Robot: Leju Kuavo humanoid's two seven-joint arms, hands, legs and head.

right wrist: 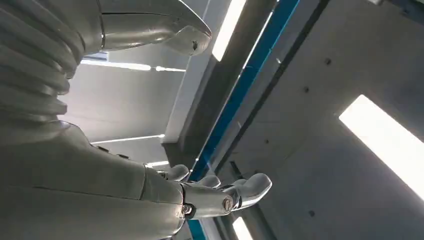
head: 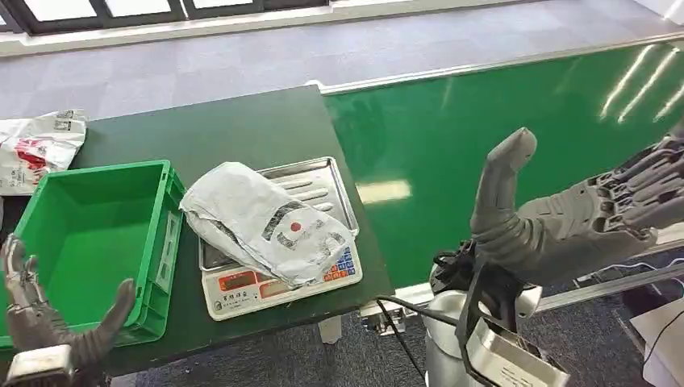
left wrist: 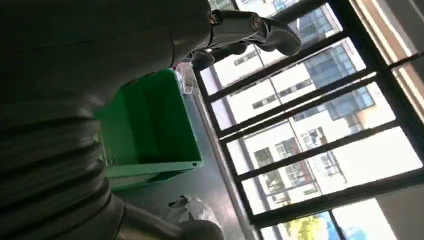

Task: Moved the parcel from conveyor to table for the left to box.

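A crumpled white parcel bag (head: 266, 219) with black and red print lies on the steel pan of a weighing scale (head: 321, 179) on the dark table (head: 226, 129). To its left stands an empty green box (head: 89, 234) (left wrist: 145, 125). My left hand (head: 48, 318) (left wrist: 250, 27) hovers at the box's near corner, fingers spread, holding nothing. My right hand (head: 581, 210) (right wrist: 215, 192) is raised above the green conveyor belt (head: 516, 129), palm turned up, thumb lifted, fingers apart and empty.
Another white bag (head: 36, 145) with red print lies at the table's far left, behind the box. A second crumpled bag (left wrist: 192, 210) shows on the table in the left wrist view. The conveyor's metal edge (head: 484, 64) runs along its far side. Grey carpet lies beyond.
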